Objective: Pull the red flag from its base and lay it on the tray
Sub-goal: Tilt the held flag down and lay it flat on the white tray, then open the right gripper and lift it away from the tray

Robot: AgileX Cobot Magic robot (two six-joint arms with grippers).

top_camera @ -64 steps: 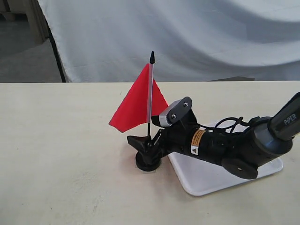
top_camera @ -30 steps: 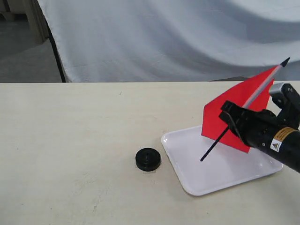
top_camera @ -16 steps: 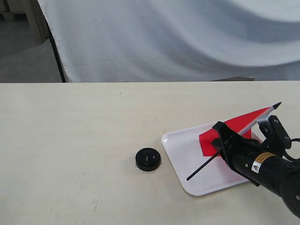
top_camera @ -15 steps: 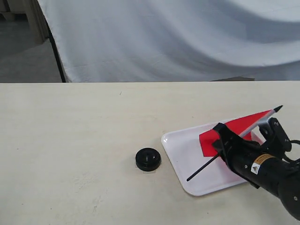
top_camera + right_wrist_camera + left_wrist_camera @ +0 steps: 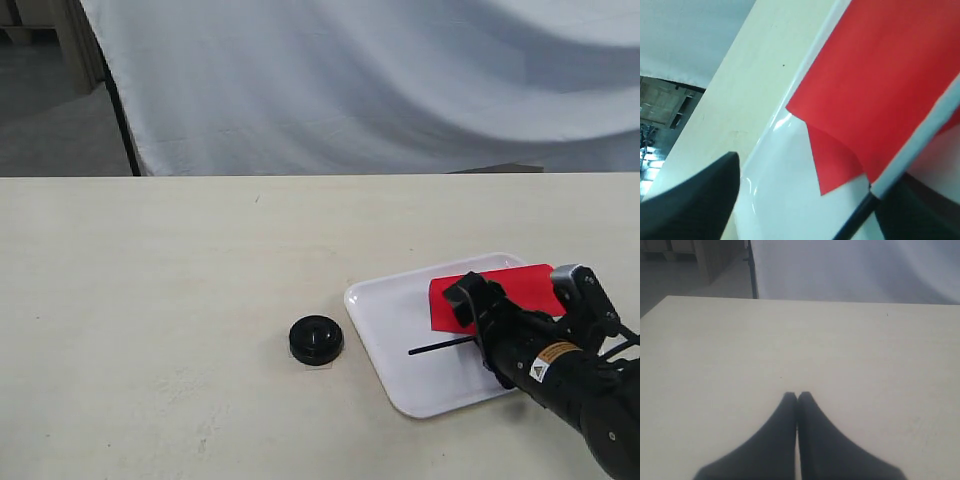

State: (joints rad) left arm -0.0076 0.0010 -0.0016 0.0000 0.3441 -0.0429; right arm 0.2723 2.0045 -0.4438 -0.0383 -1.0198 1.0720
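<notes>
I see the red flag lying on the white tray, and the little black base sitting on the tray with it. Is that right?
Not quite. The red flag does lie on the tray, but the base stands on the table beside the tray, apart from it, not on it. The exterior view shows this.

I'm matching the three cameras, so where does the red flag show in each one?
Exterior view: the red flag lies on the tray, right of centre.
Left wrist view: not in it.
Right wrist view: the red flag fills much of the frame, over the tray.
Shared landmark: the cream table, in all three.
</notes>
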